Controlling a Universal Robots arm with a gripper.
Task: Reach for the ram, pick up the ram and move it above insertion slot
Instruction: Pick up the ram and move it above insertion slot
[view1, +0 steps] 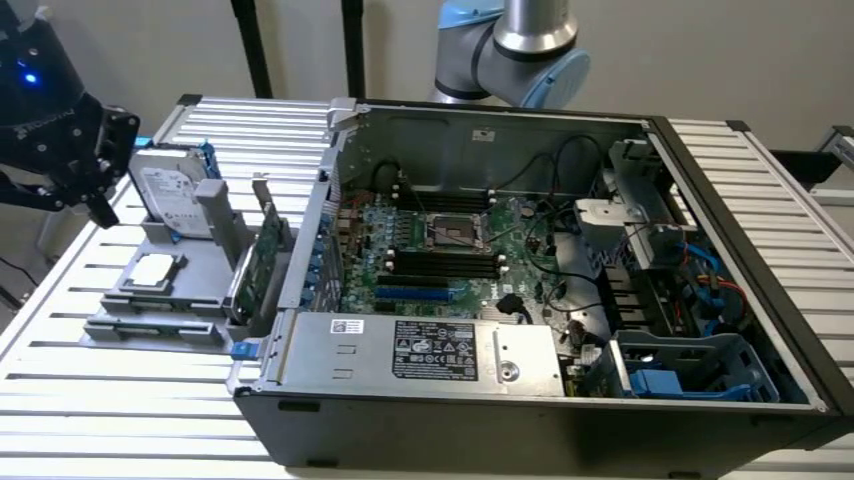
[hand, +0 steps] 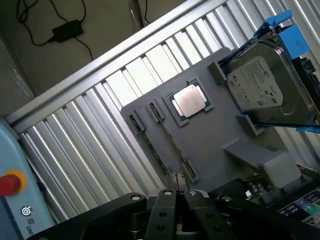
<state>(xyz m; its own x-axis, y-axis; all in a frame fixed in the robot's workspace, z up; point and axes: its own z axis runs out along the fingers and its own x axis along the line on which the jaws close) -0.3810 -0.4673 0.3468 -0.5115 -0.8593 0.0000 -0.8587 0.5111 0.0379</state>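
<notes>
Hovering at the exterior view's far left, beside the hard drive (view1: 171, 190), the gripper (hand: 176, 182) had its pads drawn together with nothing between them, so the reach looked barely begun. The ram (hand: 151, 148) stood on edge in a narrow slot of the grey holder (hand: 215, 130) on the slatted counter (view1: 120, 400). It was near the gripper's tips in the wrist view but apart from them, neither grasped nor lifted, so the pick-up and the carry to the slot were both left to do. The hard drive carried a white printed label whose text was too fine to read, and the processor (view1: 154, 270) lying flat on the holder showed no legible marking. Further toward the exterior view's right, past the upright expansion card (view1: 271, 245), the open computer case (view1: 534, 430) showed the long black memory slots (view1: 447, 262), which appeared unfilled. The power supply label (view1: 441, 355) was a black plate of small print, with a white sticker beside it, and neither could be read. In the wrist view, a pale-blue unit (hand: 20, 165) with a red button (hand: 10, 182) bore letters that seemed to begin "UN".
</notes>
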